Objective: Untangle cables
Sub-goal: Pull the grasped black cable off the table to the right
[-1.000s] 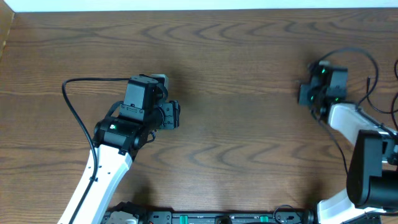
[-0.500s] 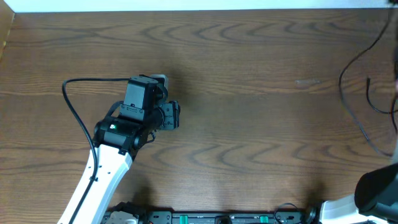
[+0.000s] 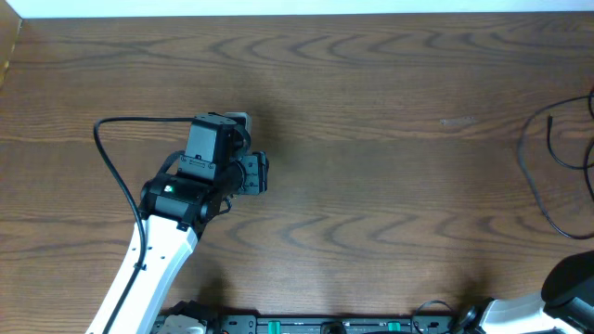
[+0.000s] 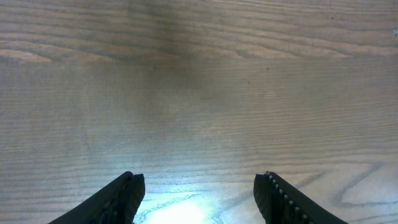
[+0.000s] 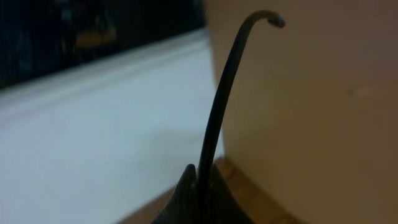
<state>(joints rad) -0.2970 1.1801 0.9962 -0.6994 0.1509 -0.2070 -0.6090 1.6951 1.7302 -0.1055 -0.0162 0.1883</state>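
Note:
A thin black cable (image 5: 222, 93) rises from between the closed fingers of my right gripper (image 5: 202, 174) and ends in a small bent tip, seen against a white surface and a tan wall. Overhead, thin black cable strands (image 3: 527, 176) loop near the table's right edge, and the right gripper itself is outside that view. My left gripper (image 4: 200, 186) hovers open over bare wood with nothing between its fingers (image 4: 127, 193). From above it sits at the table's centre-left (image 3: 249, 173). No white or silvery cord shows.
The wooden table (image 3: 371, 111) fills the overhead view. The left arm's own thick black cable (image 3: 109, 158) arcs left of its wrist. A dark part of the right arm (image 3: 571, 278) shows at the bottom right corner.
The right arm has swung off the right edge of the overhead view, drawing the black strands rightward. The left arm has not moved.

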